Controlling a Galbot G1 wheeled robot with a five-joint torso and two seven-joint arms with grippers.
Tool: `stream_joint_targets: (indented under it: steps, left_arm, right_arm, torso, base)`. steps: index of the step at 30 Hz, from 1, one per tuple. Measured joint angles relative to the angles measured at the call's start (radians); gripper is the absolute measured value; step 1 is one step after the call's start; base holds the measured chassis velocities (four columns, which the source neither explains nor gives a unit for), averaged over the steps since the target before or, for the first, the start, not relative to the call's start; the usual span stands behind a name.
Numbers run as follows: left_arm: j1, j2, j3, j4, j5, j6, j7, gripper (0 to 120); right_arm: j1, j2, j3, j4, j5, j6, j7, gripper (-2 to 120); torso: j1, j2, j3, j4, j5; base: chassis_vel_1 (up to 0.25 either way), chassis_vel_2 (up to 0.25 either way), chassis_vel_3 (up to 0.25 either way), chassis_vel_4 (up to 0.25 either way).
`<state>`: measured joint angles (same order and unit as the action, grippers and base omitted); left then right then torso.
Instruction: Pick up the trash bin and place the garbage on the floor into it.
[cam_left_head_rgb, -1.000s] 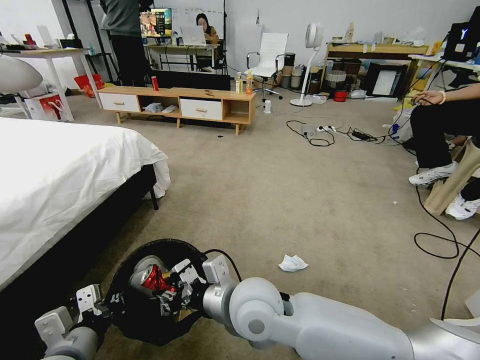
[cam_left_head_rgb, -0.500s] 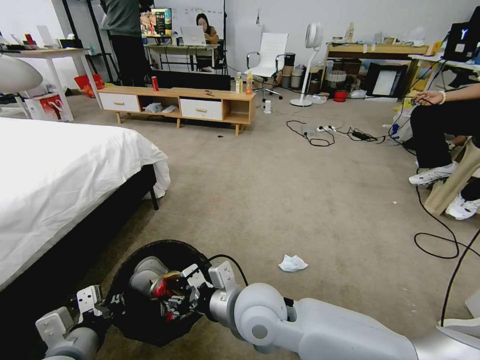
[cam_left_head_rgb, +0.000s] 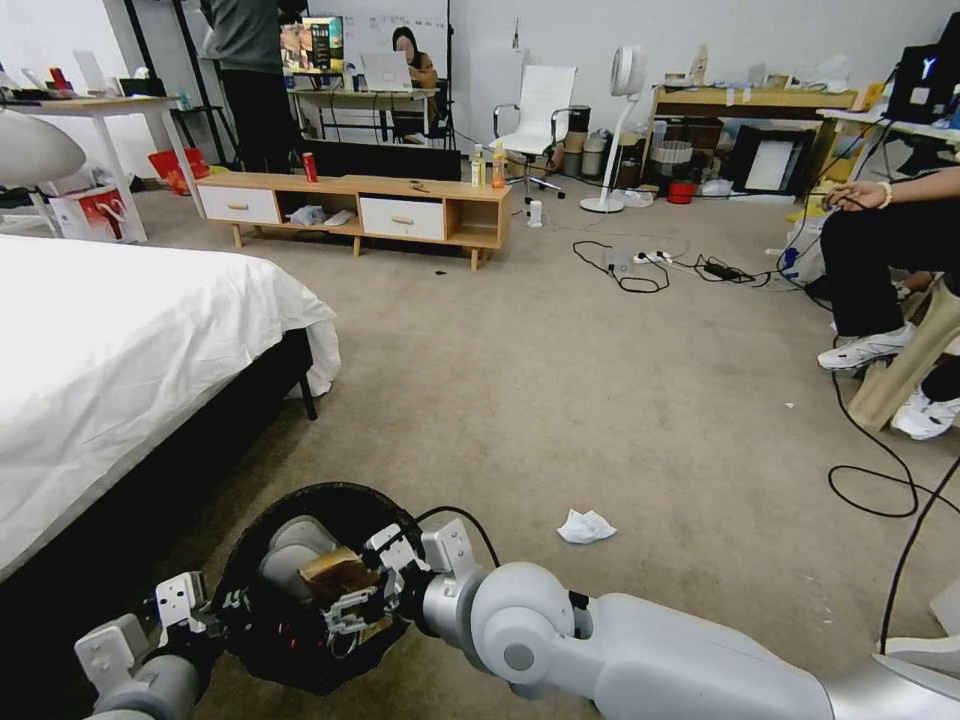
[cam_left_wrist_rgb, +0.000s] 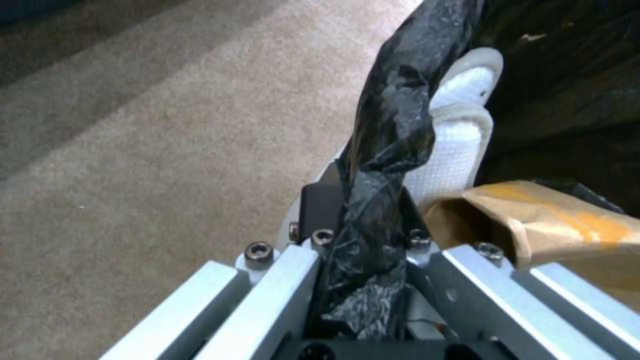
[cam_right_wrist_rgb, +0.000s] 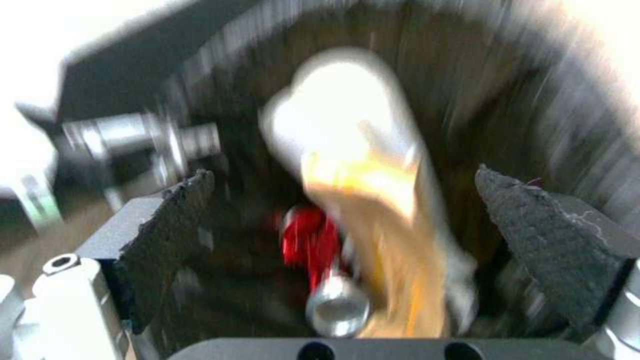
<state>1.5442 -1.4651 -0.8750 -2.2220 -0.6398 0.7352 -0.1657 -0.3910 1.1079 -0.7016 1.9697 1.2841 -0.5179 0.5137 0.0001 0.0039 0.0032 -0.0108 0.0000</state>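
The trash bin (cam_left_head_rgb: 300, 496), lined with a black bag, sits low at my front left. My left gripper (cam_left_head_rgb: 205, 605) is shut on its bag-covered rim (cam_left_wrist_rgb: 393, 115). My right gripper (cam_left_head_rgb: 355, 600) hangs over the bin's mouth, open, with nothing between its black pads (cam_right_wrist_rgb: 177, 205). Inside the bin lie a crushed red can (cam_right_wrist_rgb: 310, 245), a brown paper bag (cam_right_wrist_rgb: 373, 225) (cam_left_head_rgb: 335, 573) (cam_left_wrist_rgb: 553, 225) and a white padded item (cam_right_wrist_rgb: 333, 110) (cam_left_wrist_rgb: 460, 130). A crumpled white tissue (cam_left_head_rgb: 586, 526) lies on the floor (cam_left_head_rgb: 560, 400), to the right of the bin.
A bed with a white sheet (cam_left_head_rgb: 120, 350) stands close on the left. A low wooden cabinet (cam_left_head_rgb: 370, 205) is at the back. Black cables (cam_left_head_rgb: 880, 480) trail on the carpet at the right, near a seated person's legs (cam_left_head_rgb: 880, 260).
My right gripper held the red can above the bin; it has dipped lower and opened, and the can now lies inside the bin. The left gripper and bin stayed put.
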Motion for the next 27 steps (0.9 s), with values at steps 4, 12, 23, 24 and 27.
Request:
stream_joint_targets:
  steps: [4, 12, 23, 24, 27]
  left_arm:
    - [-0.001, 0.001, -0.002, 0.002, 0.000, 0.000, 0.000, 2]
    - [0.000, 0.004, -0.005, 0.007, -0.001, 0.000, 0.001, 2]
    - [0.018, 0.004, -0.024, -0.011, 0.002, 0.000, 0.001, 2]
    - [0.025, 0.001, -0.030, -0.019, 0.006, 0.000, 0.003, 2]
    - [0.034, -0.002, -0.036, -0.028, 0.020, 0.000, 0.011, 2]
  right_arm:
    - [0.010, -0.007, 0.054, 0.037, -0.017, 0.016, -0.006, 100]
    - [0.024, -0.067, 0.331, 0.172, -0.035, 0.083, -0.055, 100]
    - [-0.130, -0.203, 0.610, 0.240, -0.233, 0.384, -0.208, 100]
    - [-0.164, -0.216, 0.654, 0.243, -0.256, 0.423, -0.218, 100]
    - [-0.241, -0.236, 0.757, 0.256, -0.295, 0.480, -0.224, 100]
  torso:
    - [0.000, 0.000, 0.000, 0.0001, 0.0000]
    - [0.000, 0.000, 0.000, -0.0001, 0.0001]
    - [0.000, 0.000, 0.000, 0.0000, 0.0002]
    - [0.000, 0.000, 0.000, 0.0002, 0.0004]
    - [0.000, 0.000, 0.000, 0.0001, 0.0002]
  base:
    - [0.000, 0.000, 0.000, 0.000]
    - [0.000, 0.000, 0.000, 0.000]
    - [0.000, 0.000, 0.000, 0.000]
    - [0.000, 0.000, 0.000, 0.000]
    - [0.000, 0.000, 0.000, 0.000]
